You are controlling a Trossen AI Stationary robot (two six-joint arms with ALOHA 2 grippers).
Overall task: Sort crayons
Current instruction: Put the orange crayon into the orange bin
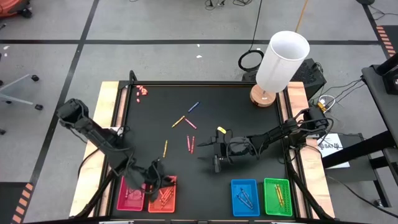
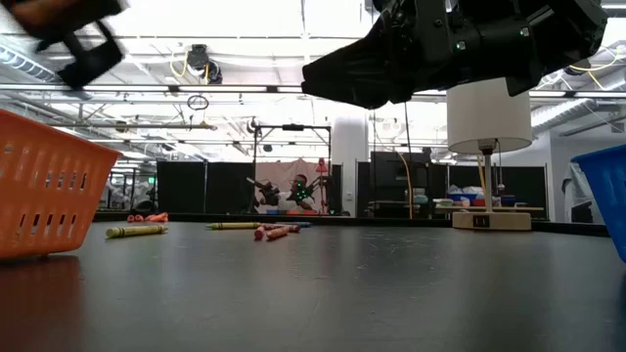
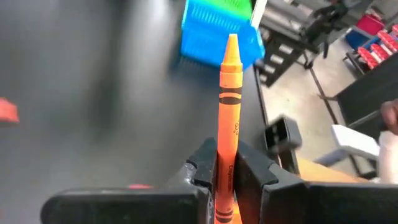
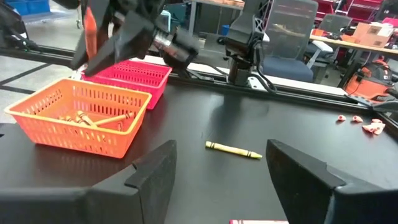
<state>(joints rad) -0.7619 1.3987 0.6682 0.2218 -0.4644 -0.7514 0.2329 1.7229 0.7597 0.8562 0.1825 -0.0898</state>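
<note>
An orange crayon (image 3: 229, 118) is gripped between the two dark fingers (image 3: 202, 165) of the left end effector (image 3: 227, 171), with its pointed tip directed toward 12 o'clock. Beyond the tip, a blue tray (image 3: 214, 34) is seen on the dark counter (image 3: 93, 93), with a green tray (image 3: 239, 5) just behind it. A small red bit (image 3: 7, 111) is seen at 9 o'clock on the counter. Off the counter's edge, toward 2 o'clock, blurred room furniture is visible.

mid-table: loose crayons | front edge: trays (image 1: 244, 196) | back-right: lamp (image 1: 280, 62)
</note>
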